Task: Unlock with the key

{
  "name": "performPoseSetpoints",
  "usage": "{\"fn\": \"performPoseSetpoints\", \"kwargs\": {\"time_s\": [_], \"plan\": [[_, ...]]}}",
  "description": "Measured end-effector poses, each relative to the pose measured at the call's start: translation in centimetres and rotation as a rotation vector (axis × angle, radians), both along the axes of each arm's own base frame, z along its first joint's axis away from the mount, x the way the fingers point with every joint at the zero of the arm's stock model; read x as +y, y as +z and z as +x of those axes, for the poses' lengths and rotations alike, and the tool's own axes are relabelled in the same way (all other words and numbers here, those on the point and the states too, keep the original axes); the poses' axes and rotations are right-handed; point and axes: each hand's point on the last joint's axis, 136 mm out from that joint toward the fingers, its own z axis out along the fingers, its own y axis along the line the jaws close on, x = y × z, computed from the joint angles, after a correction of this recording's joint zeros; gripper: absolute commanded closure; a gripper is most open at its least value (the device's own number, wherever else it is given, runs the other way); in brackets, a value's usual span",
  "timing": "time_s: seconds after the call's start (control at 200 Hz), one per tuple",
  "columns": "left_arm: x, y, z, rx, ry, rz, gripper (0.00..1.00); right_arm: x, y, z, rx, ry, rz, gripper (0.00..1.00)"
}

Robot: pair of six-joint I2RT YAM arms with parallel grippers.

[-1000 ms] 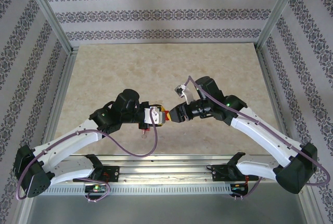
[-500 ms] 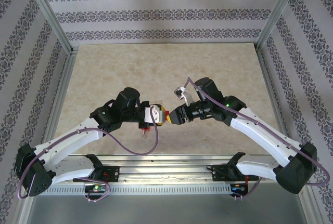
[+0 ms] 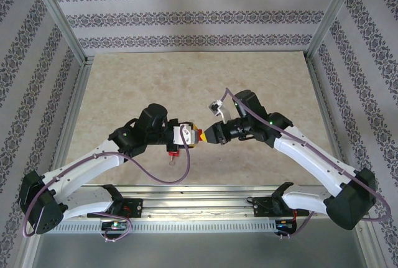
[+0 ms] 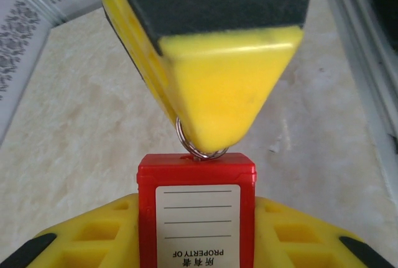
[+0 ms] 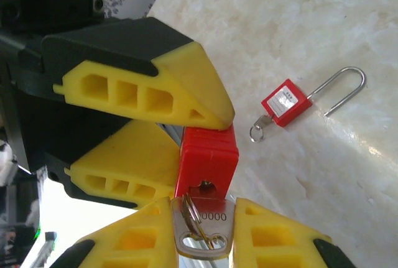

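Two arms are seen bent inward over a pale marbled table (image 3: 124,81), the left arm (image 3: 87,165) and the right arm (image 3: 311,156) brought tip to tip a little nearer than the table's middle. The left gripper (image 3: 191,136) is closed part-way on a red padlock (image 5: 206,156): the lock's body is clamped between its two yellow fingers and held off the table, its bottom end turned toward the right arm. A white label (image 4: 197,221) printed "PROPERTY OF" is shown on the body in the left wrist view. The right gripper (image 5: 202,204) is drawn in narrow, and the flat head of a silver key (image 5: 202,234) is pinched between its fingers. The key's head is set right against the padlock's bottom end, at the keyhole; the blade is hidden. Whether the held lock is locked cannot be told. A second red padlock (image 5: 286,103) is laid flat on the table beyond, apart from both grippers, its steel shackle (image 5: 341,87) pointed away. A small split ring (image 5: 185,211) is hung on the key, and a similar ring (image 5: 256,133) lies at the second padlock's bottom end.
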Motion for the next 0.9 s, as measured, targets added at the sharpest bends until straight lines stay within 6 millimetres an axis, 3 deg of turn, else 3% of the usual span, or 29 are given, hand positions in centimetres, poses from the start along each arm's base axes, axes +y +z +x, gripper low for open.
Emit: {"fn": "performPoseSetpoints", "kwargs": {"time_s": [0.185,0.265,0.485,0.665,0.899], "plan": [[-0.7,0.4,2.5,-0.095,0.045,-0.019,1.0,-0.8,0.5,2.5,0.117,-0.085,0.068,0.81],[-1.1,0.5,3.6,-0.125,0.056,-0.032,1.0,-1.3,0.7,3.5,0.165,-0.126,0.093,0.69],[-2.5,-0.5,4.4,-0.129,0.012,-0.043,1.0,-2.9,1.3,5.7,0.191,-0.218,0.123,0.57],[-3.2,-0.9,4.6,-0.116,-0.014,-0.044,1.0,-3.1,1.4,5.9,0.186,-0.221,0.126,0.52],[-3.7,0.5,4.7,-0.133,-0.031,-0.072,1.0,-2.7,1.0,5.3,0.173,-0.188,0.109,0.47]]}}
